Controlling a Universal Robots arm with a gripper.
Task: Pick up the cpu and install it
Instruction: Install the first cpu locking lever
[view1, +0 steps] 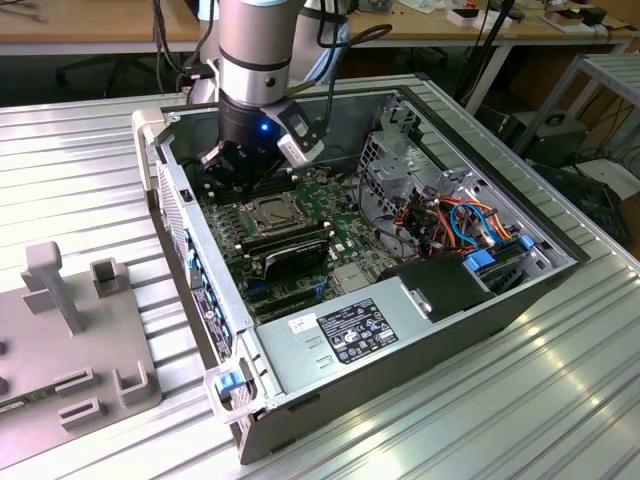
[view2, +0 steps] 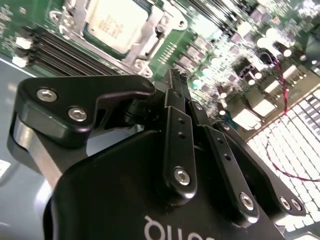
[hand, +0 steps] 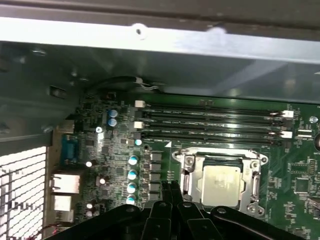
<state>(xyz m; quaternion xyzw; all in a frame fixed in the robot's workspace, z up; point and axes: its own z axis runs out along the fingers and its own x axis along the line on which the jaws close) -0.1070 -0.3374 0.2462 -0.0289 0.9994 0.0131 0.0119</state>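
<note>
First wrist view shows the cpu (hand: 222, 185) lying flat in its socket frame (hand: 188, 162) on the green motherboard (hand: 107, 160), just beside the gripper (hand: 172, 190) and not under it, whose fingers are pressed together holding nothing.

Exterior view overlooks case (view1: 400, 390), wrist views near cpu (view2: 112, 22) (hand: 220, 182)

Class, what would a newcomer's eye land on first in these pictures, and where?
The arm's black gripper reaching into the open computer case, mid-scene in the exterior view. Next, the silver cpu lying in its socket on the green motherboard, beside the shut gripper.
</note>
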